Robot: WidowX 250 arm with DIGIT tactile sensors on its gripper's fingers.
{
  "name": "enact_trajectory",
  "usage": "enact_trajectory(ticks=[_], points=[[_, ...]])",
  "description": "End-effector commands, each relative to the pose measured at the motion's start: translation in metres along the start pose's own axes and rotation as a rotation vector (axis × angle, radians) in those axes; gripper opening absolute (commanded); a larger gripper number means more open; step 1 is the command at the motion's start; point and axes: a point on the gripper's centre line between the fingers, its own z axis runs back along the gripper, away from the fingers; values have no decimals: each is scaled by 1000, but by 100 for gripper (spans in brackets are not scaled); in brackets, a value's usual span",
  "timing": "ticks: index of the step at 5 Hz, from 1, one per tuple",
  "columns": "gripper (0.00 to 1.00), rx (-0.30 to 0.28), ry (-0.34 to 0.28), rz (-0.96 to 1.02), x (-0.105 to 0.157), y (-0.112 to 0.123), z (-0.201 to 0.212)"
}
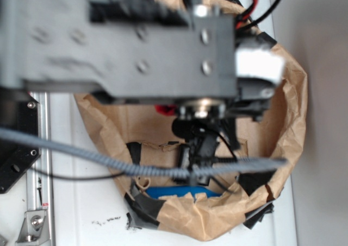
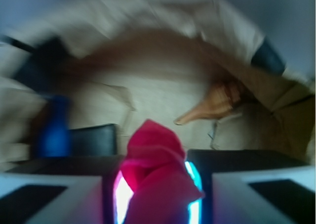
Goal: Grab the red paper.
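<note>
Inside the big brown paper lining [image 1: 288, 115], which stands up like the wall of a bowl, you can see the robot arm [image 1: 125, 45] reaching down from above; it is blurry and covers most of the outside view. Next in size is the red paper [image 2: 155, 177] in the wrist view. It sits right between the two fingers [image 2: 54, 197] of the gripper [image 2: 158, 194], and it fills the gap from one side to the other. So the gripper looks closed around the red paper and is holding it (in the outside view you only see a tiny bit of red just under the arm). Behind the red paper, on the floor of the lining, lies an orange-brown cone [image 2: 212, 105] with its point aimed to the left, well apart from the paper. On the left stands a blue thing [image 2: 53, 130], too blurry to name. Just beside it lies a black pad [image 2: 94, 140], flat on the floor.
</note>
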Motion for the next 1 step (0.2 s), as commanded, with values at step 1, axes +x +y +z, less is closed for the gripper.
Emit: enact_trajectory(ticks=[1], points=[[0,30,-68,27,3,21,46]])
